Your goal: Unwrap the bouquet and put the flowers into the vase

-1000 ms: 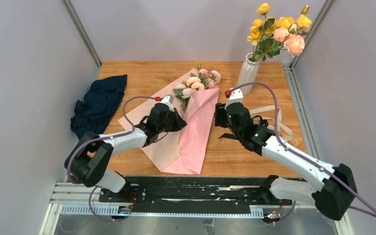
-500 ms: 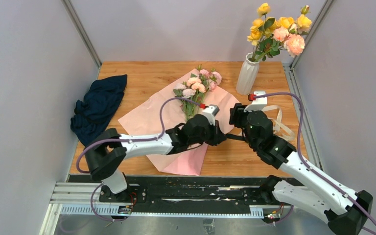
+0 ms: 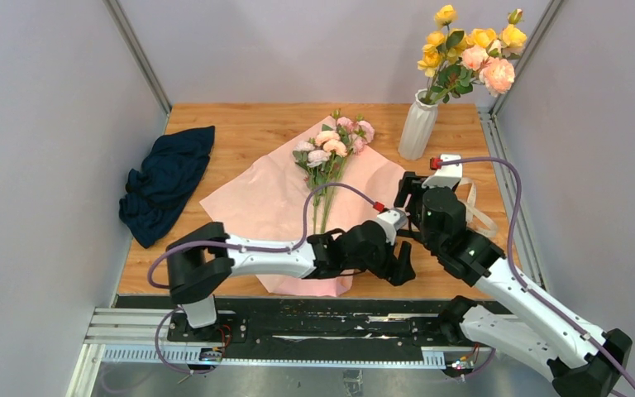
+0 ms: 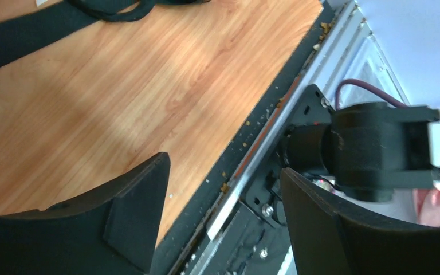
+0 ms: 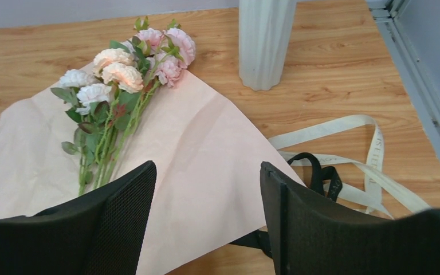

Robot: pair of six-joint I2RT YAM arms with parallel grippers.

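Pink wrapping paper (image 3: 273, 198) now lies opened flat on the wooden desk (image 3: 240, 124), where a second ago one flap was folded over the stems; the left gripper (image 3: 403, 266), clamped shut until just now, has sprung wide and hangs empty near the desk's front edge; the right gripper (image 3: 403, 192) is wide too, holding nothing; the flowers (image 3: 329, 153) lie bare on the sheet near the vase (image 3: 417, 124); unwrapping looks done, so lifting the stems comes next.

No text is readable here; the cream ribbon (image 5: 344, 127) near the right edge of the counter (image 5: 332, 69) carries small dark letters, too tiny to make out.
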